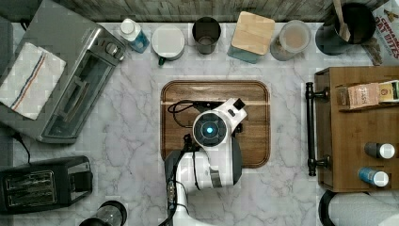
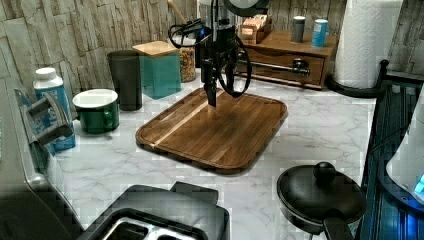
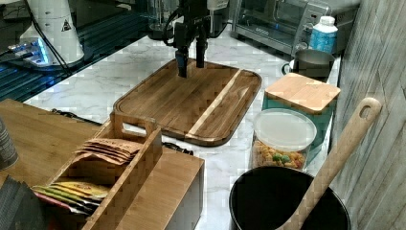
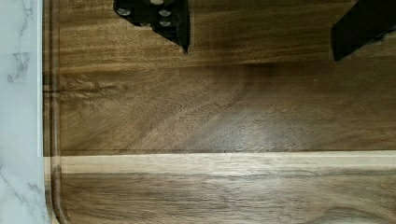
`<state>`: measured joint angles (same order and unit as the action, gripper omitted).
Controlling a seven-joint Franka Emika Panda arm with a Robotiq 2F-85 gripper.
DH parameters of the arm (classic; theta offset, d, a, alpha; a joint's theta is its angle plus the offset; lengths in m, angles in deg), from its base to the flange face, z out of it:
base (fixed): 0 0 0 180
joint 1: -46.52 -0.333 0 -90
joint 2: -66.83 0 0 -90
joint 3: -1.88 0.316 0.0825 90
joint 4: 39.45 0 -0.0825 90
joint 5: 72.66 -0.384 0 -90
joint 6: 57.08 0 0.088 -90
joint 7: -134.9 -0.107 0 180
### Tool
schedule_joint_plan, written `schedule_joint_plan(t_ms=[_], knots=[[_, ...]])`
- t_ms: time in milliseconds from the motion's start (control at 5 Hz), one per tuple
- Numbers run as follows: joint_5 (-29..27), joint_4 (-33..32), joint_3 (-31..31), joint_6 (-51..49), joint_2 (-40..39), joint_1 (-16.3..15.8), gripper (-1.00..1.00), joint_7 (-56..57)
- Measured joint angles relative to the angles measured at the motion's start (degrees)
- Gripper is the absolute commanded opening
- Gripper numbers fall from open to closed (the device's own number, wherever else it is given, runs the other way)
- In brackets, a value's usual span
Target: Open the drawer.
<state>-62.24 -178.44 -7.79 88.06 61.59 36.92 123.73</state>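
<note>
Cutting board (image 4: 224, 121) grain lies close under the gripper (image 4: 259, 39), whose fingers stand wide apart, holding nothing, pointing straight down above the board. Drawer (image 1: 324, 127) sits shut at the top view's right, well apart, handle (image 1: 310, 128) facing the board.

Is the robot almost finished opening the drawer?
Not yet. The brown wooden drawer looks shut, its long black bar handle untouched. The end effector hangs open and empty over the brown wooden cutting board, away from the drawer. Left: reach the handle, grip it, pull.
</note>
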Motion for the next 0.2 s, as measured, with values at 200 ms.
schedule_joint_plan(t_ms=[200], knots=[[0.01, 0.0, -0.26, -0.03, 0.05, 0.5, 1.0, 0.0]])
